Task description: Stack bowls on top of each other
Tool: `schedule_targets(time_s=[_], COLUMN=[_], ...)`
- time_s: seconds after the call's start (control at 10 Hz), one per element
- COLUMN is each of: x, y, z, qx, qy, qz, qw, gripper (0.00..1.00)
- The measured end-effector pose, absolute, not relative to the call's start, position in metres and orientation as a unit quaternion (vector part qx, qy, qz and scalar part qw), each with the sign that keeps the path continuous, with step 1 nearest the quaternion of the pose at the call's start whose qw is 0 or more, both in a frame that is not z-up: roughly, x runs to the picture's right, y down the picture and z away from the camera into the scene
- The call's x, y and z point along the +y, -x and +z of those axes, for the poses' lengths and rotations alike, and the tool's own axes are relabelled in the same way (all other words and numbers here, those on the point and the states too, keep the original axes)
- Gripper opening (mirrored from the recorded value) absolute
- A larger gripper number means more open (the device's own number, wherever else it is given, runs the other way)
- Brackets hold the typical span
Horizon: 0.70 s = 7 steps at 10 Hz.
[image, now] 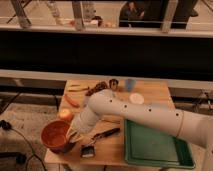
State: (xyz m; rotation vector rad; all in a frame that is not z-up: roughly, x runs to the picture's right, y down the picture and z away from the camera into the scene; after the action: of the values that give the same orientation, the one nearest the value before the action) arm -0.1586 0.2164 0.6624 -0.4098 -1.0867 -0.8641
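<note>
The orange-red bowl (54,134) is at the front left corner of the wooden table (150,92). A dark shape (64,148) shows right under its right side; I cannot tell whether it is the purple bowl. My gripper (74,137) is at the end of the white arm (135,114), which comes in from the right. It is at the bowl's right rim and is shut on it.
A green tray (155,146) fills the front right. A black-handled tool (104,134) and a small dark item (87,151) lie beside the bowl. An orange fruit (66,115), a carrot (71,101), a white dish (136,98) and a light blue cup (130,84) lie further back.
</note>
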Motion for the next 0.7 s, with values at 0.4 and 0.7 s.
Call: schedule_targets(time_s=[0.4, 0.7], x=[0.2147, 0.2129], y=[0.1578, 0.1601], z=[0.6629, 0.6654], qx=[-0.483, -0.475], qy=[0.181, 0.176], qz=[-0.397, -0.403], qw=[0.759, 0.763], gripper=[0.00, 0.00])
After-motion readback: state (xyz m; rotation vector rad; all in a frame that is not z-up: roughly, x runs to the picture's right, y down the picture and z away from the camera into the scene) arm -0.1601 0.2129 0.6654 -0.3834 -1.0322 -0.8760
